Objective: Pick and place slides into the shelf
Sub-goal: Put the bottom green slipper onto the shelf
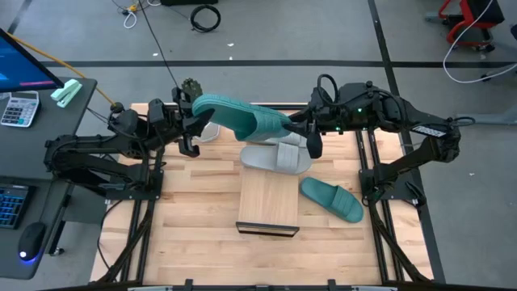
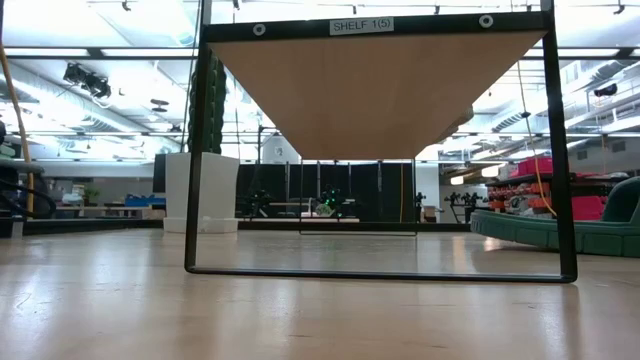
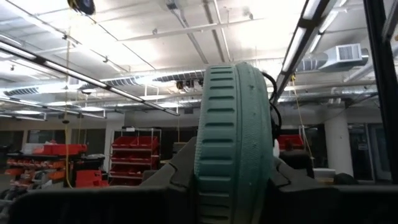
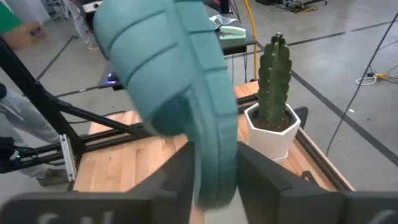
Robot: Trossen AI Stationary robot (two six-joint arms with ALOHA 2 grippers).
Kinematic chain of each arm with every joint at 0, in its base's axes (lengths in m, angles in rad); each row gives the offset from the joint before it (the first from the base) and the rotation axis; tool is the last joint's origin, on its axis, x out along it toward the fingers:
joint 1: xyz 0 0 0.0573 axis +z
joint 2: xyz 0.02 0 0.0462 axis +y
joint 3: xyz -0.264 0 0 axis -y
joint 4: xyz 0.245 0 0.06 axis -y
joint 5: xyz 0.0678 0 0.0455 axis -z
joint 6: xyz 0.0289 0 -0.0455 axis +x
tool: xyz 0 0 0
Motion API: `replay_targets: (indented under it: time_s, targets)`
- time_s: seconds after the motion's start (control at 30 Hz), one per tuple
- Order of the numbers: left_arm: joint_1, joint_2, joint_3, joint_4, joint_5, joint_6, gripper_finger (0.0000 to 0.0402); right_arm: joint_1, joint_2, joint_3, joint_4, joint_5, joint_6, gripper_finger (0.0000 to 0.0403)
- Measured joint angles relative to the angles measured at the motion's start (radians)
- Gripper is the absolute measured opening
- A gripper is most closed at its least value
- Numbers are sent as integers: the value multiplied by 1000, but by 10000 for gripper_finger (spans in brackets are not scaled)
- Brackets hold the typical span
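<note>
Slatted wood tabletop (image 1: 186, 210) spreads under me, with the shelf (image 1: 270, 202) standing at its middle, two grey slides on its board. I carry one teal slide (image 1: 238, 115) in the air between my two arms, above the far end of the shelf. My left gripper (image 1: 192, 129) pinches one end of it, the ribbed sole standing edge-on between my fingers in the left wrist view. My right gripper (image 1: 309, 129) has the other end between its fingers; how firmly they press I cannot tell. The slide is being passed from my right gripper to my left, I judge. Directly below lie the grey slides (image 1: 276, 156) at the shelf's far end. A second teal slide (image 1: 332, 200) rests on the tabletop beside the shelf, toward my right arm. A potted cactus (image 4: 274, 93) stands at the table's far edge.
</note>
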Motion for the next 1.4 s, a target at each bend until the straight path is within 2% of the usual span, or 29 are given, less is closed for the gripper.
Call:
replay_targets:
  time_s: [0.13,0.3,0.43,0.5,0.63,0.83,0.97,1.27,1.4]
  targets:
    - [21,-33,0,-34,2,-12,86,0,-22,0,-16,-2,-7,157]
    - [54,-81,0,-109,51,-53,105,0,-70,0,-69,1,2,175]
    - [87,-99,1,-145,144,-96,98,-5,-112,0,-131,23,28,175]
    - [110,-107,30,-219,209,-134,86,-5,-134,0,-158,41,40,173]
    - [151,-94,153,-434,292,-126,85,-5,-167,1,-190,54,72,168]
    - [202,-14,402,-712,410,-36,97,-5,-183,1,-246,55,105,165]
    - [236,63,562,-906,515,-18,85,-2,-183,1,-333,28,135,165]
    - [286,243,797,-1187,786,-17,97,-2,-179,1,-494,-120,172,165]
    - [305,319,862,-1259,902,-18,85,-2,-179,1,-546,-141,182,165]
